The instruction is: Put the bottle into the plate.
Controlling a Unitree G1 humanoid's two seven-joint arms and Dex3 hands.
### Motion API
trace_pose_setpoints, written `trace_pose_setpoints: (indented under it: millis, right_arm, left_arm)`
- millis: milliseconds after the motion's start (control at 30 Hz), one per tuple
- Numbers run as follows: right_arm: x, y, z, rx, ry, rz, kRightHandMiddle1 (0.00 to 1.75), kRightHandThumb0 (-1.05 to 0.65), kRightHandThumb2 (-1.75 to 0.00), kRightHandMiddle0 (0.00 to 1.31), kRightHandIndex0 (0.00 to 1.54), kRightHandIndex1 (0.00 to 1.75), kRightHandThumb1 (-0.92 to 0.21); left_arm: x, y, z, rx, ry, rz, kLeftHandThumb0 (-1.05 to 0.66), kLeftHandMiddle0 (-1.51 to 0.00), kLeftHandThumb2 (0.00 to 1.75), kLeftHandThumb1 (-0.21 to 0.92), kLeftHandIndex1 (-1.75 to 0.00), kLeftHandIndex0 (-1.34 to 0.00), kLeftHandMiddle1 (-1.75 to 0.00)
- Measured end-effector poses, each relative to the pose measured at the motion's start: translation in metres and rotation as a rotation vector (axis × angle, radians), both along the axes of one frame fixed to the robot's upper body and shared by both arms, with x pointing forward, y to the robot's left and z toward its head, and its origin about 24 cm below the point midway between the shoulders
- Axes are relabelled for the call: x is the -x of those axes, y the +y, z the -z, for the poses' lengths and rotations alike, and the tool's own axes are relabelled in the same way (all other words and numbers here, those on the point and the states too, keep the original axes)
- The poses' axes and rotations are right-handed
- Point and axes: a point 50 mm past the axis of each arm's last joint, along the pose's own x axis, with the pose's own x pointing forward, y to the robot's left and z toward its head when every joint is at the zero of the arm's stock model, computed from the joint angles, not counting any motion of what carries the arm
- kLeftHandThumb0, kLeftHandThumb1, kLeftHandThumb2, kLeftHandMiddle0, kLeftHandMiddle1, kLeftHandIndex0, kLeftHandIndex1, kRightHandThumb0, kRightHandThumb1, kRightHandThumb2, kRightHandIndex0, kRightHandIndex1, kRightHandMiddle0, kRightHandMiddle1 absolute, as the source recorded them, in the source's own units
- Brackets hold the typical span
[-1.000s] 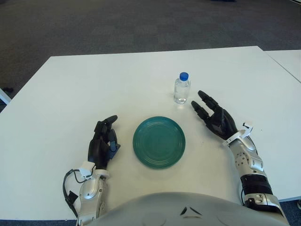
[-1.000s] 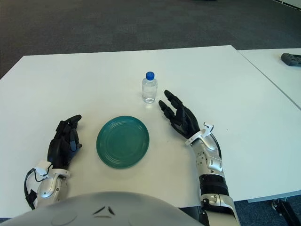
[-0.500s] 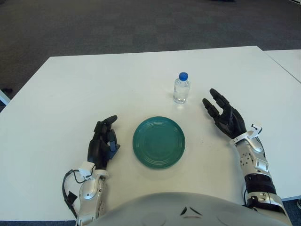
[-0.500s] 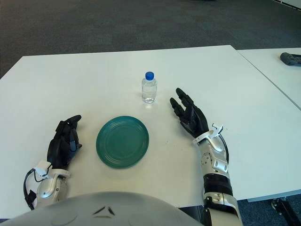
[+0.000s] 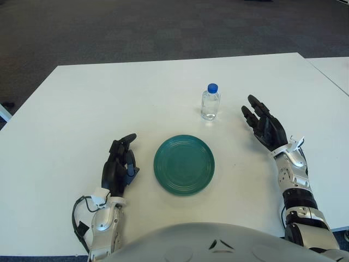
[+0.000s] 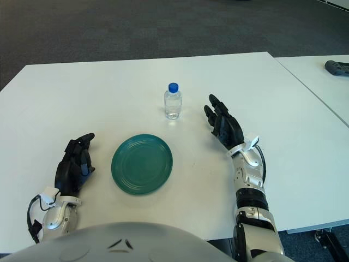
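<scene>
A small clear bottle (image 5: 210, 102) with a blue cap stands upright on the white table (image 5: 109, 103), beyond the green plate (image 5: 184, 165). My right hand (image 5: 263, 124) is raised to the right of the bottle, fingers spread and holding nothing, a palm's width away from it. My left hand (image 5: 119, 165) shows to the left of the plate with its fingers relaxed and empty. The plate holds nothing.
A second white table (image 6: 322, 71) stands to the right across a narrow gap, with a dark device (image 6: 337, 67) on it. Dark carpet lies beyond the table's far edge.
My right hand has moved right and farther back, from close by the bottle's right side to farther right of it, and has turned more upright. The bottle, plate and left hand have not moved.
</scene>
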Motion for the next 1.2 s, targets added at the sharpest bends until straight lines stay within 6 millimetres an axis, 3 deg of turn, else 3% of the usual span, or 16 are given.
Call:
trace_pose_setpoints:
  millis: [300,600,1200]
  right_arm:
    - [-0.019,0.011,0.005,0.006,0.043,-0.053,0.01,-1.05,-0.86,0.01,0.00,0.00,-0.92]
    - [-0.037,0.030,-0.011,0.035,-0.005,-0.107,0.02,-1.05,-0.80,0.03,0.00,0.00,-0.92]
    - [-0.058,0.061,-0.014,0.084,0.001,-0.158,0.00,-1.05,-0.63,0.00,0.00,0.00,-0.92]
  left_arm:
    - [0.000,0.001,0.000,-0.002,-0.001,0.001,-0.71,-0.55,0.83,0.92,-1.00,-0.21,-0.37]
    - [0.000,0.000,0.000,-0.002,-0.005,0.002,-0.72,-0.54,0.82,0.92,-0.99,-0.21,-0.37]
    - [0.000,-0.010,-0.003,0.054,0.043,-0.018,-0.78,-0.59,0.65,0.92,-0.99,-0.26,-0.42]
